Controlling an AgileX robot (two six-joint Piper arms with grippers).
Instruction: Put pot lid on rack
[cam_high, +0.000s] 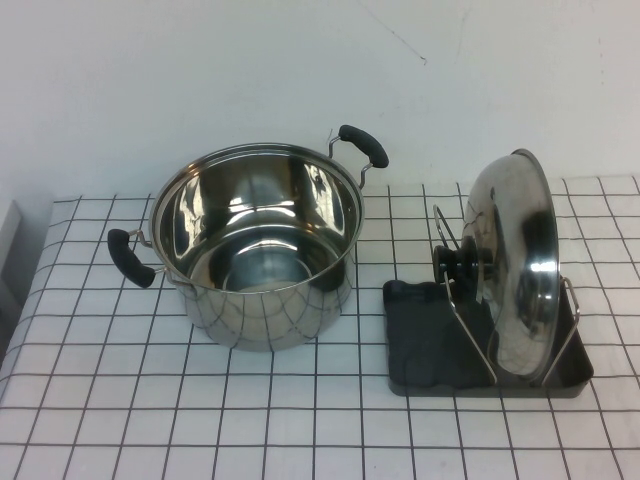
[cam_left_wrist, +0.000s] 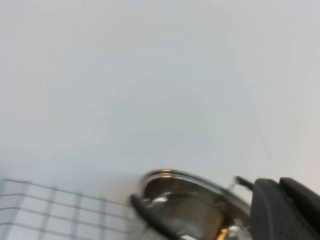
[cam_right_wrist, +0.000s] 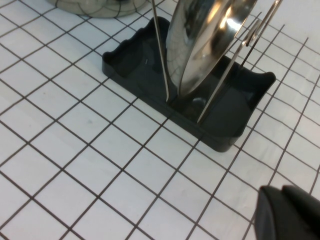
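The pot lid (cam_high: 515, 270), shiny steel with a black knob (cam_high: 455, 262), stands on edge between the wire loops of the rack (cam_high: 420, 345), a dark grey tray at the right of the table. In the right wrist view the lid (cam_right_wrist: 200, 45) sits in the rack (cam_right_wrist: 130, 65) between two wires. My right gripper (cam_right_wrist: 281, 192) is shut and empty, above the tablecloth and apart from the rack. My left gripper (cam_left_wrist: 279, 186) is shut and empty, raised near the pot (cam_left_wrist: 185, 200). Neither arm shows in the high view.
A deep steel pot (cam_high: 255, 240) with two black handles stands left of the rack on a white grid-pattern tablecloth (cam_high: 200, 420). A white wall runs behind the table.
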